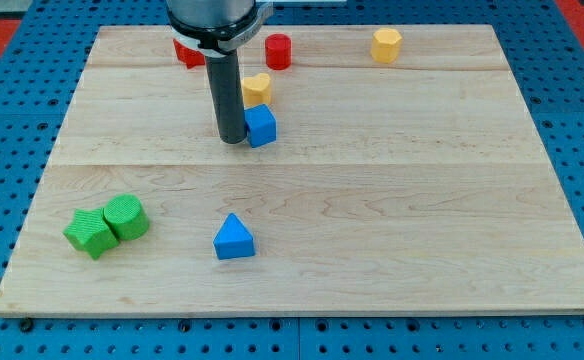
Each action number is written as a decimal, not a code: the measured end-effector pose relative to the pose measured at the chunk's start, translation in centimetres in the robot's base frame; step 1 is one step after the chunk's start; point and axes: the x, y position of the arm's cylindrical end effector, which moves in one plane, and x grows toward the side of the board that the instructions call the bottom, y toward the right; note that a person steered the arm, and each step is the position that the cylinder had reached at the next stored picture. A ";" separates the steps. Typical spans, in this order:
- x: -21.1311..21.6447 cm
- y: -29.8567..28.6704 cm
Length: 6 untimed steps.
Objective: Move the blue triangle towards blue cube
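The blue triangle [234, 239] lies near the view's bottom, left of centre on the wooden board. The blue cube [261, 125] sits well above it, toward the view's top. My tip [232, 138] rests on the board right against the blue cube's left side, far above the blue triangle. A yellow heart-shaped block [257, 88] touches the blue cube's top edge.
A red block [186, 52] is partly hidden behind the rod at the top. A red cylinder [278, 50] and a yellow hexagon block [386, 44] sit along the top. A green star-like block [89, 232] and a green cylinder [125, 216] touch at lower left. Board edge [302, 312] runs along the bottom.
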 end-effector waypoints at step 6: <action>14.1 0.3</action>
